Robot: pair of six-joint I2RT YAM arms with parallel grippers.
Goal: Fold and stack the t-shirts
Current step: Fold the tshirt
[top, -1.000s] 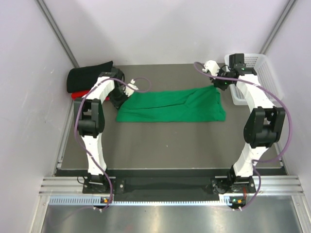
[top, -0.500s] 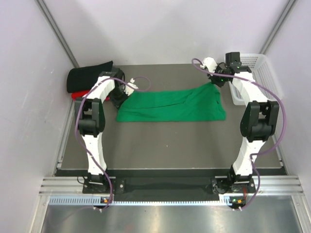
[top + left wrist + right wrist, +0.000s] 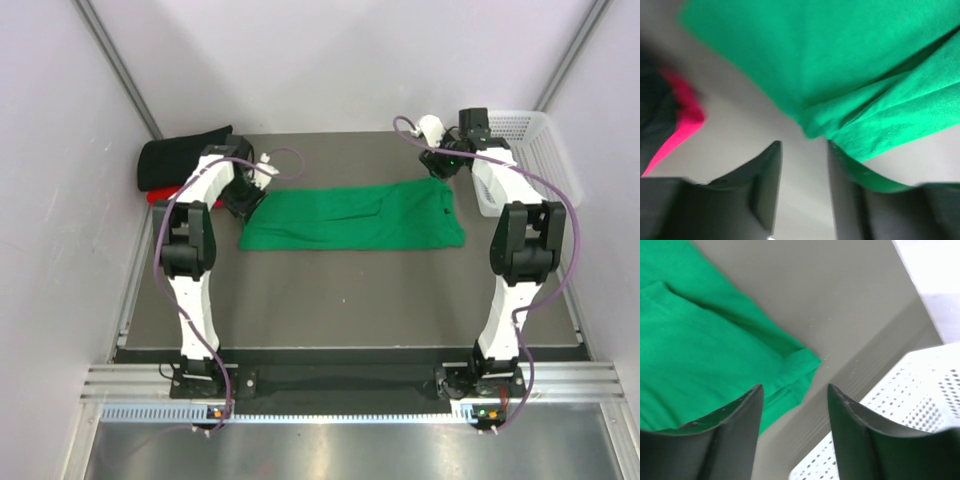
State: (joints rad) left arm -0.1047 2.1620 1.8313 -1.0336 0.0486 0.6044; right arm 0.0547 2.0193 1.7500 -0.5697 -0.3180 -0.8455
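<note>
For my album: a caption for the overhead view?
Left gripper and right gripper, open, flank the green shirt; black shirt and red shirt lie far left.

A robot lab cell: white walls (image 3: pixel 330 60), aluminium rail (image 3: pixel 130 382), left arm (image 3: pixel 190 255), right arm (image 3: pixel 525 250)

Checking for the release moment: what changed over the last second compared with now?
The left claw and right claw opened, letting go of the green t-shirt; the right one drew back toward the far edge, and the shirt's raised corner dropped flat. The black t-shirt, red t-shirt and basket stayed put.
</note>
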